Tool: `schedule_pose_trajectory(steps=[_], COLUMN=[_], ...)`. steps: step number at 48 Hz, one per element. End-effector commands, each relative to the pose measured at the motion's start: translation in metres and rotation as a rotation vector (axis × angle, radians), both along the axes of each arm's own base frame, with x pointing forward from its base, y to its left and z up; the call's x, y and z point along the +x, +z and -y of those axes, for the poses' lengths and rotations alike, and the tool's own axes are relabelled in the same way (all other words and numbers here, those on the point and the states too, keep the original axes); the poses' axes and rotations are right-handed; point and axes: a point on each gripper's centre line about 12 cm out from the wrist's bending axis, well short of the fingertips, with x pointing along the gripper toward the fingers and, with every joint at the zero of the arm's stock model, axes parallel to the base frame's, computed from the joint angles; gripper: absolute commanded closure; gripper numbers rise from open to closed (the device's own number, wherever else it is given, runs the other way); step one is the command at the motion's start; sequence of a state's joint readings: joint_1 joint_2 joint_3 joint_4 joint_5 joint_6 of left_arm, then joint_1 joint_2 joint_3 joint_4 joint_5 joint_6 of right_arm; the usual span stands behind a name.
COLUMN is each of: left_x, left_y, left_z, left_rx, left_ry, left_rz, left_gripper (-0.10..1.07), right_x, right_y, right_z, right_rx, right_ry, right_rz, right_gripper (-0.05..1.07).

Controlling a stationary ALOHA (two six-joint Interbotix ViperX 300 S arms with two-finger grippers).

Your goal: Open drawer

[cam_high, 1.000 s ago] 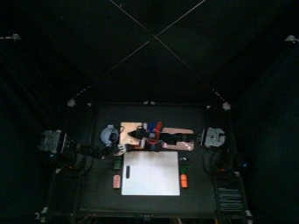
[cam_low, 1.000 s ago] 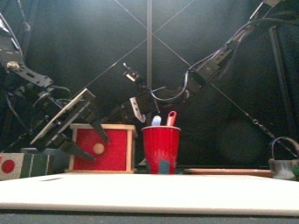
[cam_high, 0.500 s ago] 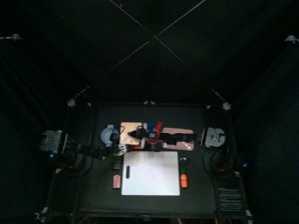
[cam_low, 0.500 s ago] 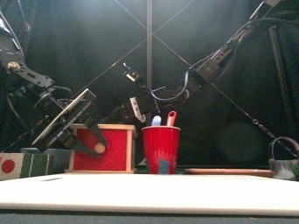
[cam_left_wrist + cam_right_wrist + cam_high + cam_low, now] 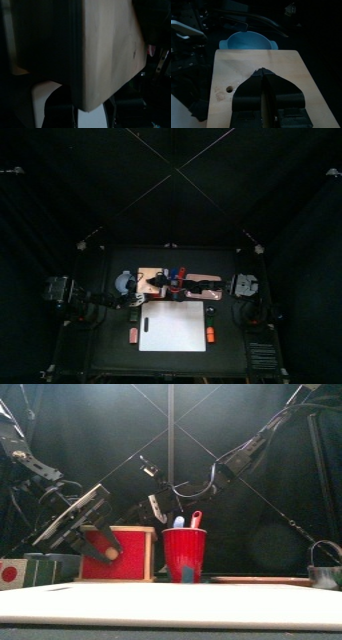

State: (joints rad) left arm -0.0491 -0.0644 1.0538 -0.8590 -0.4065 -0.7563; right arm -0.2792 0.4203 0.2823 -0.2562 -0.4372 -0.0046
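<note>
Left gripper (image 5: 104, 544) partly hides the drawer (image 5: 123, 556) front

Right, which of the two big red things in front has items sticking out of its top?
The red cup: blue and red tips poke out. The red-fronted box beside it shows none.

Black table (image 5: 114, 333) w/ white sheet (image 5: 174, 326), red cup (image 5: 183, 554), drawer (image 5: 118, 552).

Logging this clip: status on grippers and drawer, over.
Left gripper still closing on drawer. Right gripper shut, over its wooden top. Red cup alongside drawer.
</note>
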Motion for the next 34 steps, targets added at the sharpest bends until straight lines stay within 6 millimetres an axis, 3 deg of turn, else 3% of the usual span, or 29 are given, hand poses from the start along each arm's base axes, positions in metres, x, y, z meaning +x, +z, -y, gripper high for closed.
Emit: schedule_pose_trajectory(steps=[1,17,34], left_x=[0.005,0.006,0.007], left_y=[0.007,0.008,0.008], left_z=[0.011,0.037,0.05], left_rx=[-0.012,-0.037,-0.053], left_ry=[-0.04,-0.111,-0.131], left_rz=[0.02,0.016,0.017], left_gripper=[0.5,0.5,0.5], right_x=[0.001,0.0,0.0], right_y=[0.005,0.004,0.005], right_z=[-0.004,-0.004,-0.004], right_rx=[-0.007,-0.008,-0.007], right_ry=[0.008,0.009,0.008], right_rz=[-0.003,-0.005,-0.003], right_gripper=[1.01,1.01,1.01])
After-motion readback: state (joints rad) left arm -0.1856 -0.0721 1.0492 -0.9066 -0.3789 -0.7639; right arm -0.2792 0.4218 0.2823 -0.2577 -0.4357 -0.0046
